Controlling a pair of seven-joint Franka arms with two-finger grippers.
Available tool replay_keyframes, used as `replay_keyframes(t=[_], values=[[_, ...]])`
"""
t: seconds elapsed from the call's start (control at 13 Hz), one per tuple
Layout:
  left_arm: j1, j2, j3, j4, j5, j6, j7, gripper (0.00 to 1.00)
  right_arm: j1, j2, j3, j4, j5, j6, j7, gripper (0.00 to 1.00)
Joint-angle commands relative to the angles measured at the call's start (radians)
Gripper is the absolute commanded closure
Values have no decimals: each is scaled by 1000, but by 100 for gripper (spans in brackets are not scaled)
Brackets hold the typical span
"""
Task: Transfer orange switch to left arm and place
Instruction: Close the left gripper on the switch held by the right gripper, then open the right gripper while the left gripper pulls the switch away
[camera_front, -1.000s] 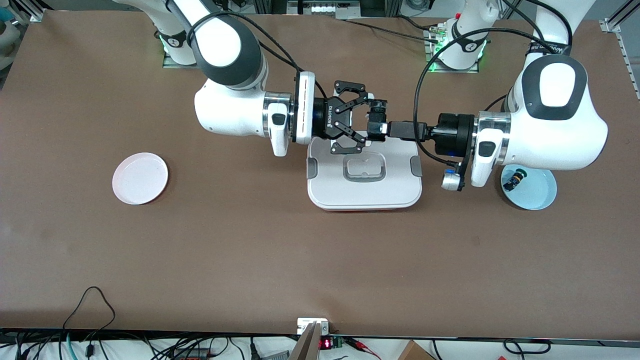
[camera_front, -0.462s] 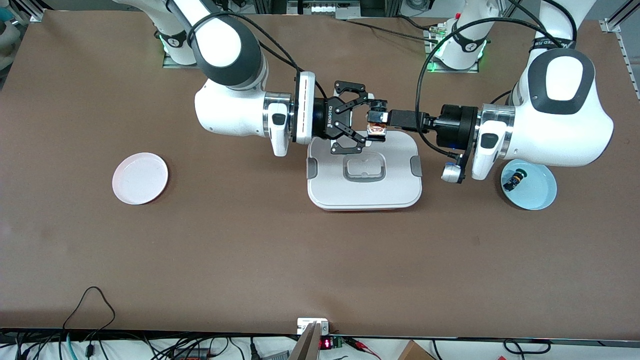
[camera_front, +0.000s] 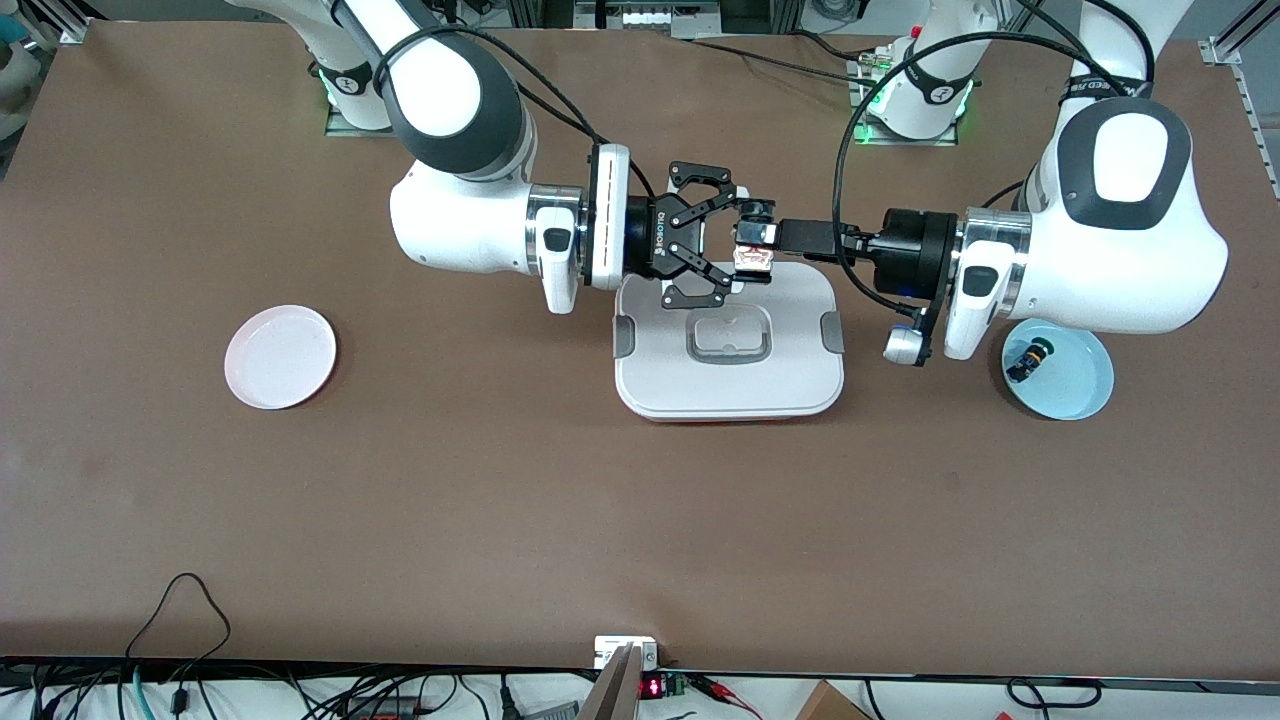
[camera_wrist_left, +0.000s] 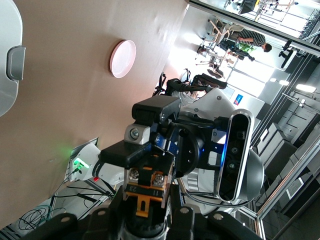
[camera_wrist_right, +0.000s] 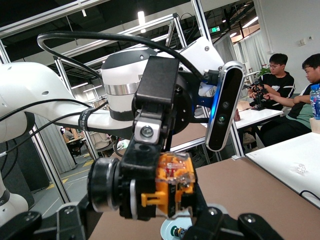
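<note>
front view: right claw clamps orange switch (camera_front: 752, 257) over box (camera_front: 729, 375) edge; left claw closing around it.

pink plate (camera_front: 280, 357), blue plate (camera_front: 1075, 385) w/ small part (camera_front: 1028, 359)

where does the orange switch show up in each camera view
Front view: orange switch in the right gripper, over the box.
Left wrist view: orange switch between the left gripper's fingers.
Right wrist view: orange switch facing the camera.
Shared landmark: the right gripper holding it.
</note>
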Motion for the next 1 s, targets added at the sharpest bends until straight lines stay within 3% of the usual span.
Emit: replay_keyframes(t=[0.0, 0.08, 0.15, 0.46, 0.92], values=[[17, -4, -1, -4, -16, -22, -5, 100, 2, 15, 1, 24, 5, -3, -32, 100], [25, -4, -1, -3, -16, -24, -6, 100, 3, 14, 1, 22, 11, 6, -50, 77], [39, -2, -1, 0, -15, -25, -11, 100, 8, 14, 1, 21, 13, 9, -81, 2], [120, -2, -1, 6, -10, -138, -8, 100, 11, 11, 1, 19, 40, 16, -87, 0], [197, -2, 2, 8, 2, -208, -6, 100, 6, 5, 1, 1, 37, 16, -85, 0]])
